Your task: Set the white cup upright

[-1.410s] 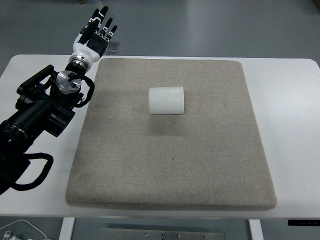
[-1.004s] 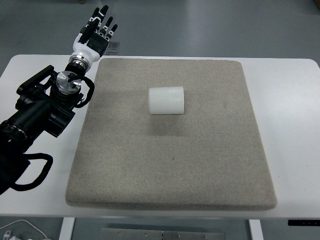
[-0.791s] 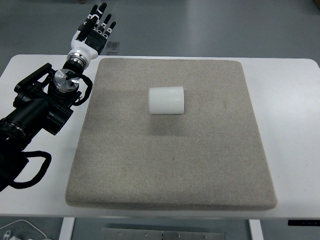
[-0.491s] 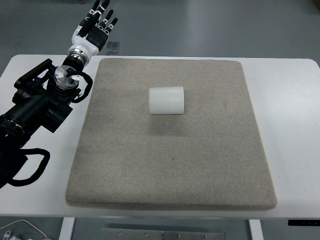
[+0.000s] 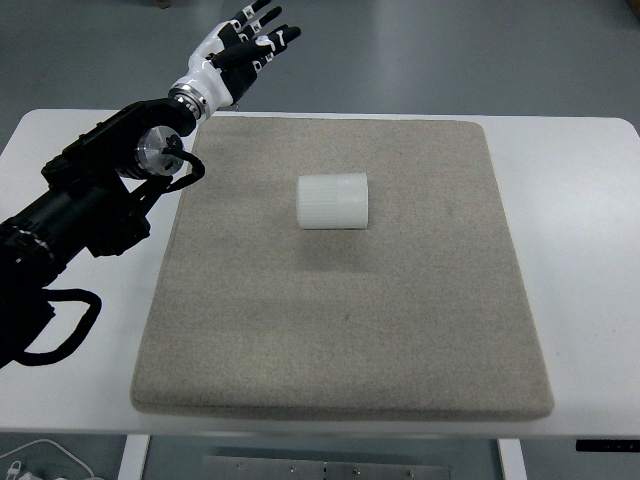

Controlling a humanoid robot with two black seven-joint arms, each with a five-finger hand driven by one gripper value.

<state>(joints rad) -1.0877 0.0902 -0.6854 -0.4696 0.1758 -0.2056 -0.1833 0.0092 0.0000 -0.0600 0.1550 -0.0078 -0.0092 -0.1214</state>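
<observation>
Matt white ribbed plastic cup, rough beige felt-like mat, smooth white table

I'm working in what looks like a robotics lab or test room. The white counter is bare apart from a grey felt-like mat laid square on it, the sort of plain staging used for trials. Beyond the counter, toward 12 o'clock, is smooth grey floor, and a white cable trails at 7 o'clock.
</observation>
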